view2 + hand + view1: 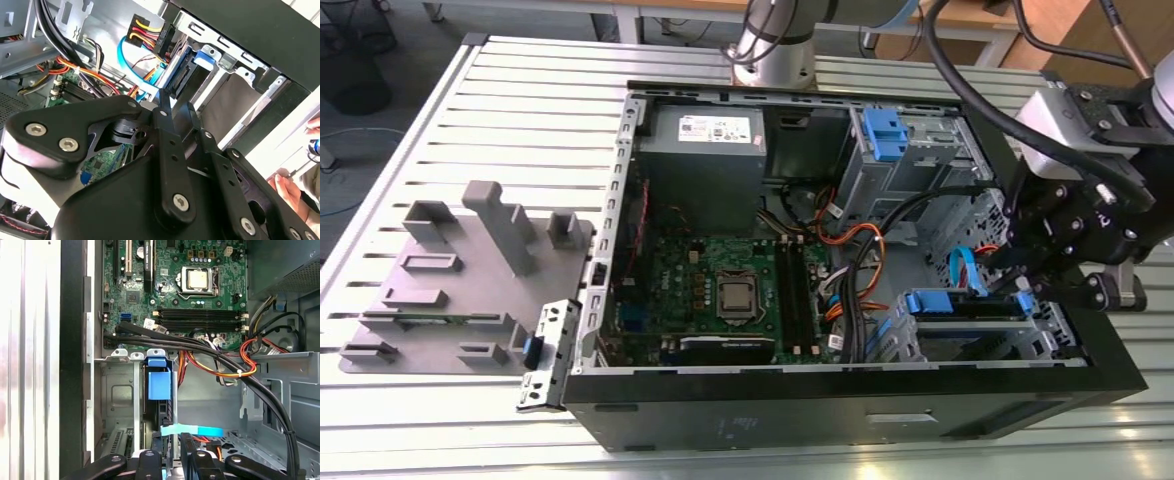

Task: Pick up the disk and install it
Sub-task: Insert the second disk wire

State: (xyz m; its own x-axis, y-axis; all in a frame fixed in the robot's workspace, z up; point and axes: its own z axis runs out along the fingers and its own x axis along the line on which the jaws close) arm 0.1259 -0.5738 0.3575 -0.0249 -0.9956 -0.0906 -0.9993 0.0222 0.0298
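The flat disk with blue plastic rails sits on edge in the grey metal cage of the open black computer case. The black gripper is right at it, and we honestly can't tell if it's spread or clamped.

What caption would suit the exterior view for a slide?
Robot gripper at the drive bay of an open computer case, with a grey holder beside it.

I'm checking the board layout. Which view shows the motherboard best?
The exterior view: nearly the whole motherboard lies in sight inside the open case, processor socket included. The first wrist view shows its end with the processor socket and memory slots, cables crossing one edge. The second wrist view shows green patches behind cables.
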